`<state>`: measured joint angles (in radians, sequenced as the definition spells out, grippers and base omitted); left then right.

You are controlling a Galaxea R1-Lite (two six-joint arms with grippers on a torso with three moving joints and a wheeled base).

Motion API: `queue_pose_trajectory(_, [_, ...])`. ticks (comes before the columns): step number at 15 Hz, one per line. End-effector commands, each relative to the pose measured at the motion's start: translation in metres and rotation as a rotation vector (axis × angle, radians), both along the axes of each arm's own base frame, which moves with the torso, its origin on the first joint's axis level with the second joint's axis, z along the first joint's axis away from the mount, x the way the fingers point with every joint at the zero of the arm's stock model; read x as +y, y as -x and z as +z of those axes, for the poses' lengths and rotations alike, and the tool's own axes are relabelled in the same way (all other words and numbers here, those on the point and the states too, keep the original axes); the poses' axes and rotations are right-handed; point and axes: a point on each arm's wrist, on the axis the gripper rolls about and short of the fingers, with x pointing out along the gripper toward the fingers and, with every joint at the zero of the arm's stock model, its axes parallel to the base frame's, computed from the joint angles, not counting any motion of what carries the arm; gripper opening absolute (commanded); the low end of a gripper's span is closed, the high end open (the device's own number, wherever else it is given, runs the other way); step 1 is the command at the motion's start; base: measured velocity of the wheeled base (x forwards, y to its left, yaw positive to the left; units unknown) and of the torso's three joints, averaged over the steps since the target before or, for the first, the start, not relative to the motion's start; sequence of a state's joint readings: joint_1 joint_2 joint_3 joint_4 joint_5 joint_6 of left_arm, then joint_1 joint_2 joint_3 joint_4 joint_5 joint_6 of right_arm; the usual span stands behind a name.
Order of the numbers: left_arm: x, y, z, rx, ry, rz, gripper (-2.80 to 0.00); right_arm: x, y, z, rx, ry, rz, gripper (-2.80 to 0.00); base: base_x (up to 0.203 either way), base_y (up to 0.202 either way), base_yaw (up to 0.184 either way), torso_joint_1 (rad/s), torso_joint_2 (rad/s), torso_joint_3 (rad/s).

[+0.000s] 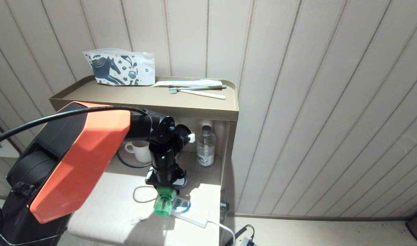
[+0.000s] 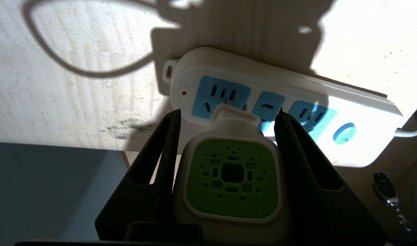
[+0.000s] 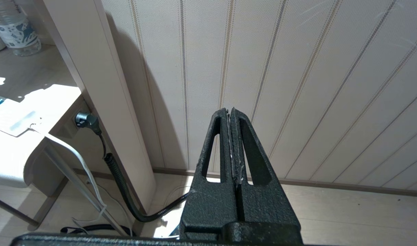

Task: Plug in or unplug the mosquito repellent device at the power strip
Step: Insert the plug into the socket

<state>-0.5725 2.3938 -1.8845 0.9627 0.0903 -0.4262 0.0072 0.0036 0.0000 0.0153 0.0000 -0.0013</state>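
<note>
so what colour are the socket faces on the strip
Light blue socket faces on a white strip; clearest in the left wrist view.

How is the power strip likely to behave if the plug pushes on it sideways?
The power strip probably slides or pivots: it lies loose and flat on the smooth tabletop, with nothing visibly holding it. Its rigid plastic bar shouldn't flex. The white cord hanging off the edge may drag that end slightly.

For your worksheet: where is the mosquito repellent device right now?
Head view, lower centre: the mosquito repellent device sits in the left gripper, just above the power strip.
</note>
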Motion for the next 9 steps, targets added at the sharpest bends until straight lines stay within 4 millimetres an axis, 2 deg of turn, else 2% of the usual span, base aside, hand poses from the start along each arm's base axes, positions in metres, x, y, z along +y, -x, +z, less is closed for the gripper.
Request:
queue_pose_trajectory(1, [-0.0005,0.0007,-0.0044,0.018,-0.015,0.004,-2.80,0.0000,-0.0001,0.0000,0.001,0.000,0.000,-2.80,0.000,0.000,0.000,0.000,0.00,0.000])
queue_pose_trajectory(4, [0.0016,0.0032,-0.0078,0.050,-0.050,0.007,-2.80,0.0000,-0.0001,0.0000,0.001,0.000,0.000,-2.80,0.000,0.000,0.000,0.000,0.00,0.000])
queue_pose_trajectory(9, [0.0011,0.0007,-0.0029,0.029,-0.040,0.011,-2.80,0.0000,-0.0001,0.0000,0.001,0.000,0.000,-2.80,0.000,0.000,0.000,0.000,0.00,0.000])
